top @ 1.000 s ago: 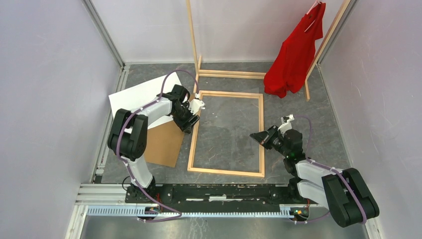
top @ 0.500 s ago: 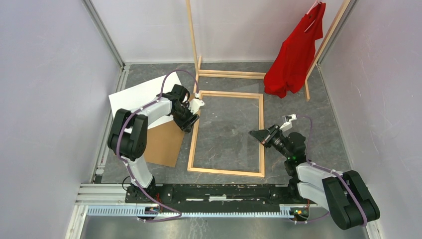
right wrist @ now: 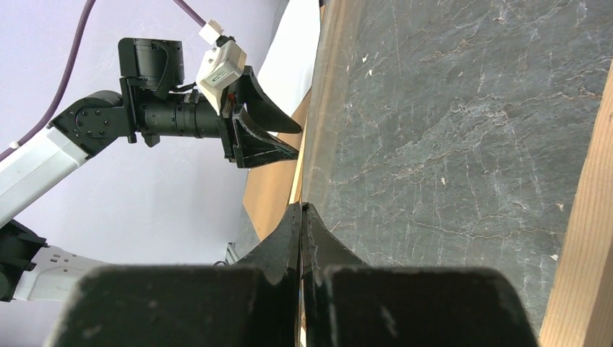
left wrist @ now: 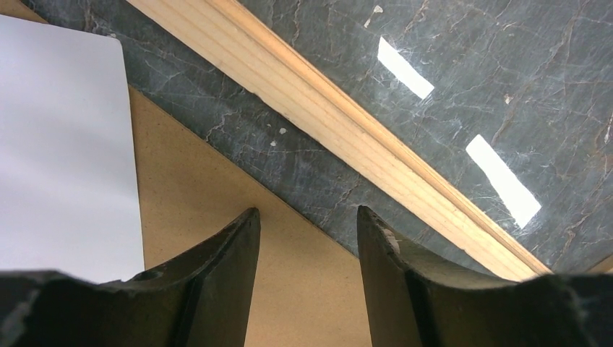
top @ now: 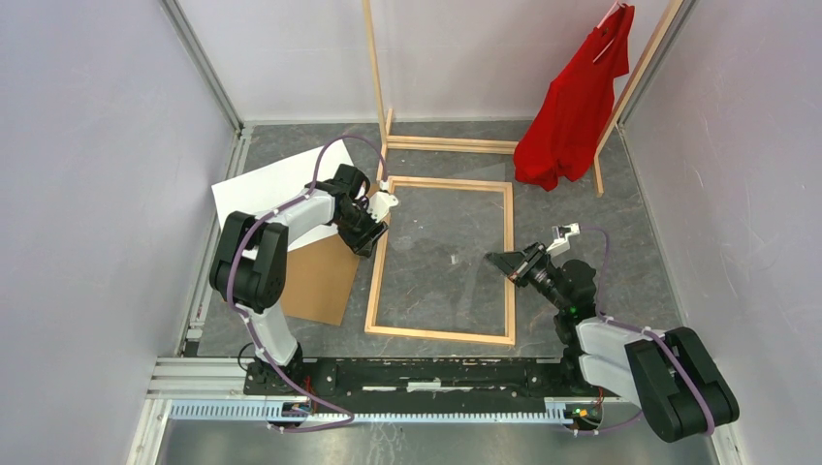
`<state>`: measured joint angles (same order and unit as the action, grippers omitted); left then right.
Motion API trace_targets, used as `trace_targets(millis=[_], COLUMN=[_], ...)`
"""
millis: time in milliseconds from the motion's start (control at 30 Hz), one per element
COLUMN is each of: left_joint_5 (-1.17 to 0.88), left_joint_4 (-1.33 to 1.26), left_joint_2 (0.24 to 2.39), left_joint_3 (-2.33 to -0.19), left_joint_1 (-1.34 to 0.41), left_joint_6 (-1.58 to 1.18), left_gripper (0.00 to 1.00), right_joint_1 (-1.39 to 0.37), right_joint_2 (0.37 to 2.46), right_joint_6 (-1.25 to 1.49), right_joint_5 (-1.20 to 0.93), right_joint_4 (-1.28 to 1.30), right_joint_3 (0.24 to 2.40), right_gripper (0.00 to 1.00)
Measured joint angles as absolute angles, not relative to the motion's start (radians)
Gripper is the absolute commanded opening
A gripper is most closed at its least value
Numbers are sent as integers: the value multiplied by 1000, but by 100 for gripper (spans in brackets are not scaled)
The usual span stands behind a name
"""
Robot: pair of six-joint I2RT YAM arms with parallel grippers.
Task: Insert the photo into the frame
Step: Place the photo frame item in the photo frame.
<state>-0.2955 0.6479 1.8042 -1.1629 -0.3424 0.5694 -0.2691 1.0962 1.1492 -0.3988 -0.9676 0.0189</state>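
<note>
The photo (top: 267, 186) lies white side up at the left, partly over a brown backing board (top: 320, 281). The light wood frame (top: 509, 252) lies flat in the middle of the floor. My left gripper (top: 366, 235) hovers open over the board's right edge beside the frame's left rail (left wrist: 347, 130). Nothing is between its fingers (left wrist: 305, 211); the photo's edge (left wrist: 65, 159) lies to their left. My right gripper (top: 494, 260) sits inside the frame near its right rail (right wrist: 582, 217). It is shut (right wrist: 301, 207) on the edge of a thin clear pane (right wrist: 312, 94), lifted slightly off the floor.
A tall wooden clothes rack (top: 376, 87) with a red shirt (top: 577, 97) stands at the back, its base bar just behind the frame. Pale walls close in left and right. A metal rail (top: 388, 412) runs along the near edge by the arm bases.
My right gripper has risen a little and tilted up at the frame's right side. The left gripper's jaws have narrowed slightly; it has barely moved.
</note>
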Motion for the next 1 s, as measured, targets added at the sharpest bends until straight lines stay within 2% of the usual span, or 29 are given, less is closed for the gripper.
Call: trace_targets(millis=[1000], left_joint_5=[-320], left_joint_4=[642], left_joint_2=[1804], left_joint_3=[-1154], left_joint_1=[-342], left_joint_6=[570], left_gripper=[56], right_joint_1=[-353], right_joint_2=[1176], right_joint_6=[1147], right_joint_5=[-290], right_joint_4=[-986], right_joint_3=[17], right_gripper=[0])
